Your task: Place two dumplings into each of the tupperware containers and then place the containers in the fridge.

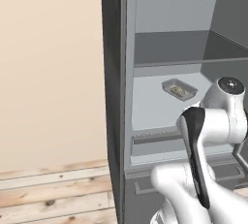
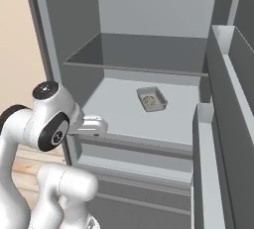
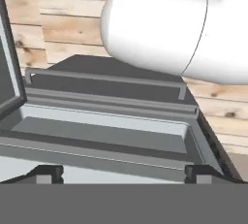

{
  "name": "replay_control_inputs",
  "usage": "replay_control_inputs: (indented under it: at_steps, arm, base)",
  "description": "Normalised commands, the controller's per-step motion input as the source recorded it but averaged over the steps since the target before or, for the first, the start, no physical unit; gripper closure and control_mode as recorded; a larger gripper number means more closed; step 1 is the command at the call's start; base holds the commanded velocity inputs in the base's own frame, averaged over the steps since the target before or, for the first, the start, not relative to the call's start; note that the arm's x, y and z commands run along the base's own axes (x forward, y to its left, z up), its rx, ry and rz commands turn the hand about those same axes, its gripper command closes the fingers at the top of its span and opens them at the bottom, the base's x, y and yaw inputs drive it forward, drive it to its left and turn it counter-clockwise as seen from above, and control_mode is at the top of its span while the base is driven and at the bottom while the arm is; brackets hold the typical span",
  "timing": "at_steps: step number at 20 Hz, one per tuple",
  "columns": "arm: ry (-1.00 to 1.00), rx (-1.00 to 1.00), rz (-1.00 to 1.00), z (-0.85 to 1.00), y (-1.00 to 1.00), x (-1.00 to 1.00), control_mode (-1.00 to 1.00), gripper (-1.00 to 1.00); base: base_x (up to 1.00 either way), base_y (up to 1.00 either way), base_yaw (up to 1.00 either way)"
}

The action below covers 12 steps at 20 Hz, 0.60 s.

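Observation:
The fridge (image 1: 114,72) stands open, dark grey outside and pale grey inside (image 2: 124,54). On its middle shelf rests one tupperware container (image 1: 179,89) (image 2: 151,99), a shallow pale tray, with mottled dumplings (image 2: 149,102) in it. My white hand (image 2: 92,125) hovers at the shelf's front left edge, apart from the tray. In the hand view my gripper (image 3: 123,173) is open, its dark tips far apart with nothing between them. It looks down on the fridge's low drawer front (image 3: 106,75) and its long handle.
The open fridge door (image 2: 218,124) with its bins stands at the right. An upper shelf (image 2: 134,49) sits above the tray. A beige wall (image 1: 48,63) and wooden floor (image 1: 53,194) lie left of the fridge. My arm (image 1: 198,140) covers only part of the area below the tray's shelf.

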Motion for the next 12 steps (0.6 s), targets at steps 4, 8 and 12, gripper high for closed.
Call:
replay_control_inputs:
  at_steps: [4,8,12]
  arm:
    - [-0.07,-0.04,0.06,-0.72,0.70,0.00,-1.00,-1.00]
    - [-0.16,0.00,0.00,-0.52,0.10,-0.01,-1.00,-1.00]
    - [-0.13,0.02,0.00,-0.30,0.00,-0.26,1.00,-1.00]
  base:
    - [0.00,0.00,0.00]
    - [0.00,0.00,0.00]
    - [-0.25,0.00,0.03]
